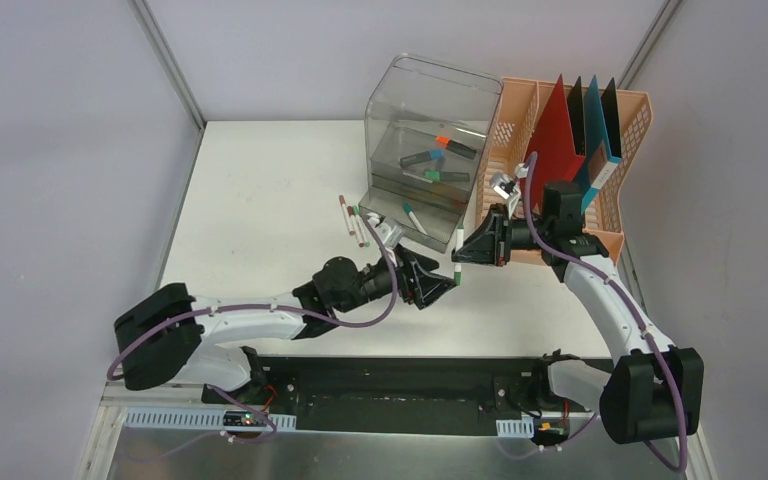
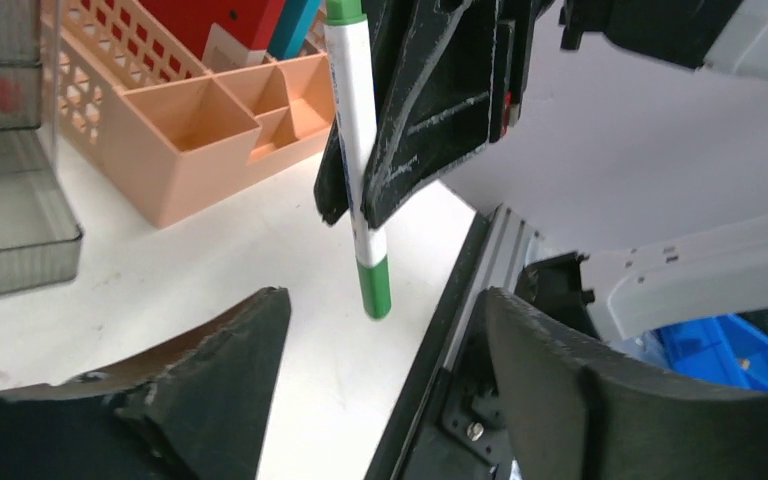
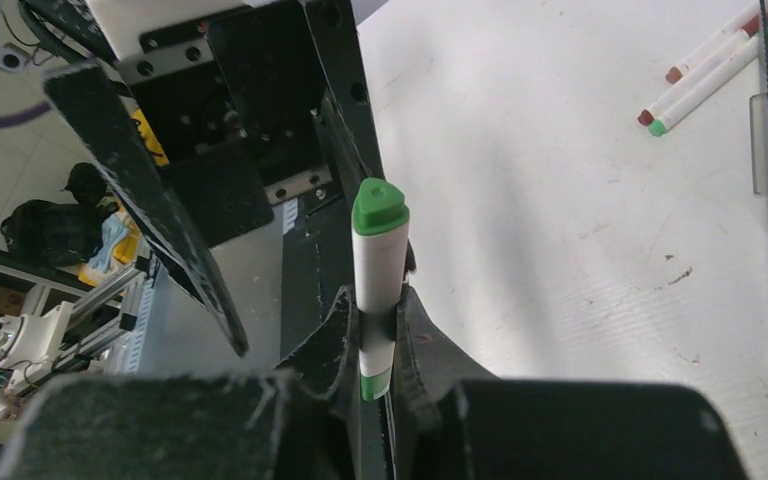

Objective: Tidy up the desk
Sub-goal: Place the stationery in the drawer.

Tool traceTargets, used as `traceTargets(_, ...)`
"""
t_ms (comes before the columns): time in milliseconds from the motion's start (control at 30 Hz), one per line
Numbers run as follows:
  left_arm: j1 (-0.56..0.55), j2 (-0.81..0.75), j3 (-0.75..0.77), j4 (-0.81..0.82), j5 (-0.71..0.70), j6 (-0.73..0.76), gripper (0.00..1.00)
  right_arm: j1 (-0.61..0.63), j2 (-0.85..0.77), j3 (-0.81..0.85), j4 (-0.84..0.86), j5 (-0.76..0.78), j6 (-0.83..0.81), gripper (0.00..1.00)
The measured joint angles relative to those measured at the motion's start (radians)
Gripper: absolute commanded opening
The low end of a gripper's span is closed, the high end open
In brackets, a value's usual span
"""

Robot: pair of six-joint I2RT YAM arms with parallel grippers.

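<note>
While our right gripper (image 1: 459, 256) clamped a green marker (image 2: 358, 150) and left gripper (image 1: 442, 291) gaped, loose markers (image 1: 353, 222) (beside the bin (image 1: 412, 92)) awaited us.

white marker (image 3: 377, 265) with green caps, peach organizer (image 2: 215, 175), white desk (image 1: 260, 200)

Glossy white plastic marker with green caps (image 3: 378, 255); scuffed matt black right gripper (image 3: 378, 318); smooth matt white desk (image 1: 260, 190).

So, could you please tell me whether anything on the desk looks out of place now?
Yes: a few markers lie loose on the desk, beside the clear organizer rather than inside it. The right hand grips a green-capped marker, upright.
</note>
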State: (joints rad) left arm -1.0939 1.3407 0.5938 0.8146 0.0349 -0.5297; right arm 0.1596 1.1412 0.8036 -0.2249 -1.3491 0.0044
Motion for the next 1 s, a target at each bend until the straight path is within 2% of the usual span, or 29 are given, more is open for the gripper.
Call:
traceTargets(200,0.0,-0.159,-0.064,-0.142,-0.018,0.057,0.88,0.0,0.0,0.036,-0.193,0.042,-0.191,0.0)
traceTargets(400,0.0,-0.3,-0.101,-0.346,-0.11,0.136,0.98,0.0,0.0,0.072,-0.327,0.094,-0.351,0.0)
traceTargets(767,0.0,-0.488,-0.294,-0.478,-0.303,0.174,0.99,0.024,-0.043,0.105,-0.465,0.337,-0.588,0.0)
traceTargets(1000,0.0,-0.553,-0.33,-0.546,-0.371,0.164,0.99,0.148,-0.028,0.193,-0.516,0.56,-0.706,0.0)
